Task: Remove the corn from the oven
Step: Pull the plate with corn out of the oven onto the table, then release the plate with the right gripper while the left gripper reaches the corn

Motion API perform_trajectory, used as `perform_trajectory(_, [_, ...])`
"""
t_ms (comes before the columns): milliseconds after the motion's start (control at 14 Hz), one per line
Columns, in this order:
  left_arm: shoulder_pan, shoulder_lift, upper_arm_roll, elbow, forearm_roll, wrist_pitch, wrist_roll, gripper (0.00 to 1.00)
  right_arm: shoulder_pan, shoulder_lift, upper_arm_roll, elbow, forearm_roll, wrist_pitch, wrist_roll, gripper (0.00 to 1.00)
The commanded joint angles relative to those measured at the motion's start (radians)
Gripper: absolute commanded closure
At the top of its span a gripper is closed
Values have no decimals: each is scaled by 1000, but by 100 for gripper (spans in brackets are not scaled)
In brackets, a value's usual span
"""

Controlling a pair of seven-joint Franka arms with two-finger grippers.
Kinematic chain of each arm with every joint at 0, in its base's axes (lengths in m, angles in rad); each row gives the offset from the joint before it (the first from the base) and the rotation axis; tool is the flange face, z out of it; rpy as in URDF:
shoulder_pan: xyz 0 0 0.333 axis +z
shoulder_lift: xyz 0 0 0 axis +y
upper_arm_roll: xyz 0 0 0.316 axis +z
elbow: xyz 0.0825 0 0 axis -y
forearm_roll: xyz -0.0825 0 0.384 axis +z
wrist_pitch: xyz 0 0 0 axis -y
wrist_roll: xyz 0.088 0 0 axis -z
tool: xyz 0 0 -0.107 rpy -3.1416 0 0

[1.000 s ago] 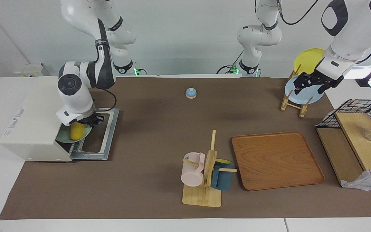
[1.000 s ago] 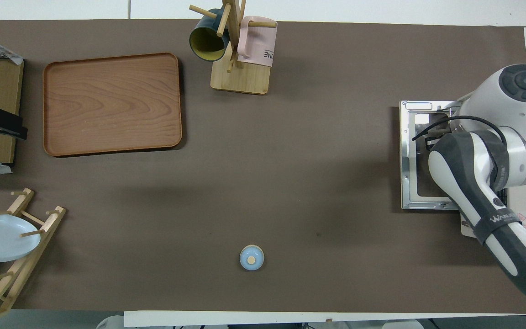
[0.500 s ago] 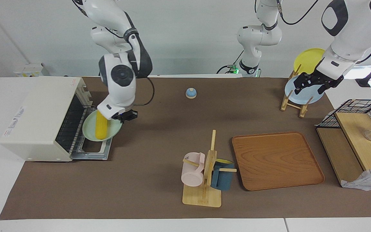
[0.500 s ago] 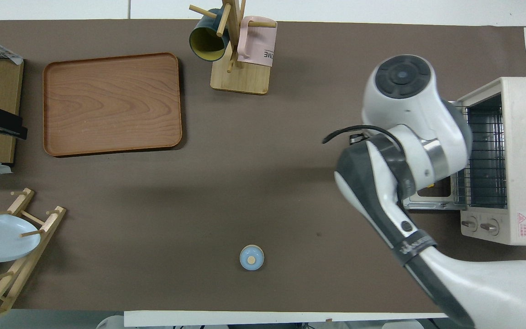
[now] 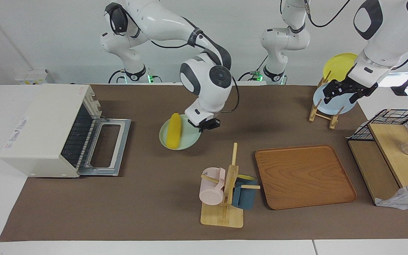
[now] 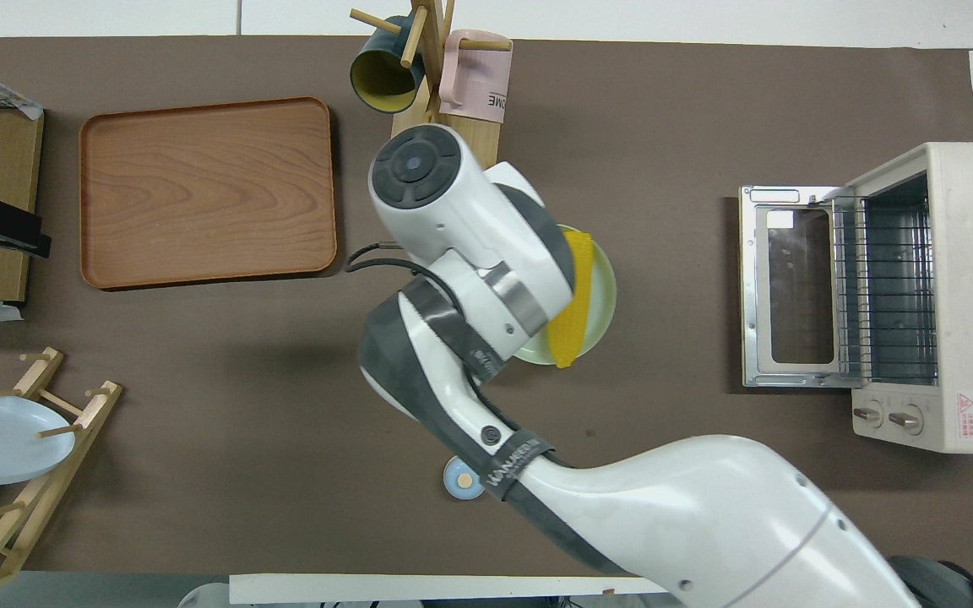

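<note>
The right gripper (image 5: 204, 124) holds the rim of a pale green plate (image 5: 186, 139) over the middle of the table; it appears closed on the rim, though the fingertips are partly hidden. The corn (image 5: 173, 130) lies on that plate, clear of the oven (image 5: 44, 127). The oven stands at the right arm's end of the table, door folded down. The left gripper (image 5: 344, 92) waits by the wooden shelf (image 5: 322, 113) near the left arm's corner, fingers spread.
</note>
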Motion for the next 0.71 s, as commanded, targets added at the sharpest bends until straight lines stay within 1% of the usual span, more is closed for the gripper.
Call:
perform_trajectory(0, [-2,0,1,9,14,-7,12,0,19,119,28,119,29,52,91,96])
perform_trajectory(71, [-2,0,1,9,14,-9,12,0,28,130,30,115,31,69,122,91])
perform_trajectory(143, [0,0,1,9,14,-7,12,0,26,130,30,116,31,59,127,80])
perform_trajectory(214, [-2,0,1,9,13,-7,6,0,16,127,30,124,31,30,127,60])
perform_trajectory(286, [-10,0,-1,8,11,-10,2,0,10,115,28,124,31,18,125,36])
perform_trajectory(357, [-17,0,-4,9,11,-9,2,0,-9,88,27,124,31,5,122,32])
perform_trajectory(500, [-17,-4,-12,3,8,-29,-3,0,-81,15,27,118,29,-42,98,31])
perform_trajectory(571, [-28,-26,-19,-35,5,-33,-3,0,-133,-35,27,87,32,-58,19,31])
perform_trajectory(643, [-74,-56,-24,-96,-24,-12,-35,0,-198,-102,27,7,32,-67,-94,31])
